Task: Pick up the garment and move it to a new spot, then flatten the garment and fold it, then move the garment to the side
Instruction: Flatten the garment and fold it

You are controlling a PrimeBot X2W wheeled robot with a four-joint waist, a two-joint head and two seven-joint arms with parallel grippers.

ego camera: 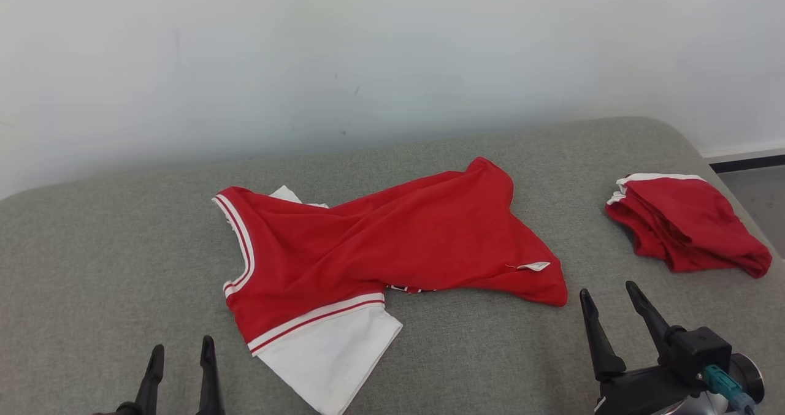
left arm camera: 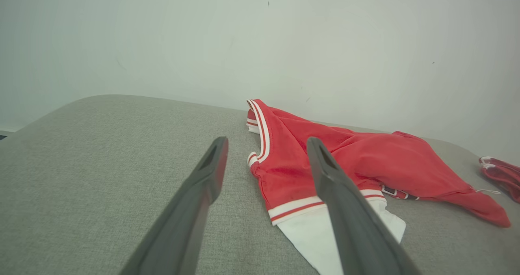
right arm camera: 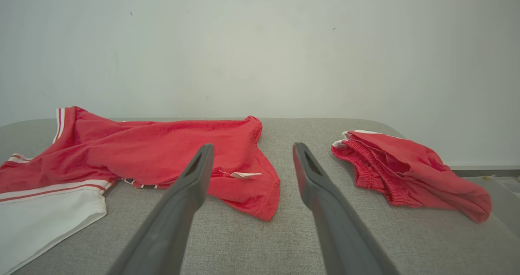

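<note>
The garment, a red jersey (ego camera: 380, 249) with white-and-red striped trim, lies crumpled and twisted across the middle of the grey padded surface (ego camera: 92, 268), not yet picked up. A white fabric section (ego camera: 331, 354) sticks out from under its striped band at the near edge. A small white label (ego camera: 533, 266) shows close to the jersey's right-hand corner. I judge the knit to be light, soft and limp: it will sag from any hold, offers no stiffness and is not fragile. The best places to take hold are the doubled edges: the striped curved opening (ego camera: 239, 243) on my left, and the hemmed corner beside the label on my right. My left gripper (ego camera: 182, 344) hovers near the white section with its fingers spread apart, holding nothing. My right gripper (ego camera: 607, 289) hovers just beside the right-hand corner, fingers likewise spread and empty. A second red garment (ego camera: 687, 225), folded, lies well apart at the right end of the surface.
</note>
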